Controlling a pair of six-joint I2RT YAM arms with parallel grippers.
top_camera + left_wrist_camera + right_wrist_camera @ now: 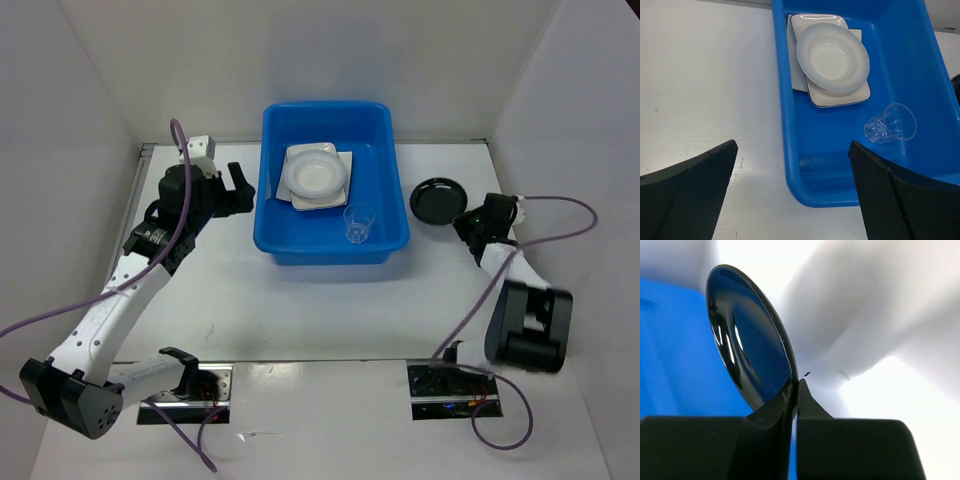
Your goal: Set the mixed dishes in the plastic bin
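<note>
Okay, my right claw (pixel 795 390) is clamped tight on the small black round plate (pixel 747 345), one finger on each face of its rim, pinching the edge nearest me, and from the wrist the glossy disc fans up and to the left from between my fingertips. From overhead that plate sits outside the plastic bin (pixel 270 200), just beside its right wall, with my claw at the plate's near-right edge. The plate is off the table (pixel 300 310), not flat on it. Over on the other side, my left claw (pixel 238 190) hangs wide open with nothing between the fingers, hovering at the bin's left wall; through its wrist camera the rolled blue rim runs right down between my two dark fingers (pixel 695 185). Inside the bin there's a neat stack toward the far end: the flat square white plate with thin dark rim (pixel 857 34) at the bottom, the white rounded-rectangle plate (pixel 840 99) on it, and the translucent round dish (pixel 832 57) on top. And the small clear cup (pixel 890 123) sits apart from that stack on the bin floor, closer to the near wall and toward the right. So four pieces are in the bin, and the black one is in my right grip, just outside the blue wall.
</note>
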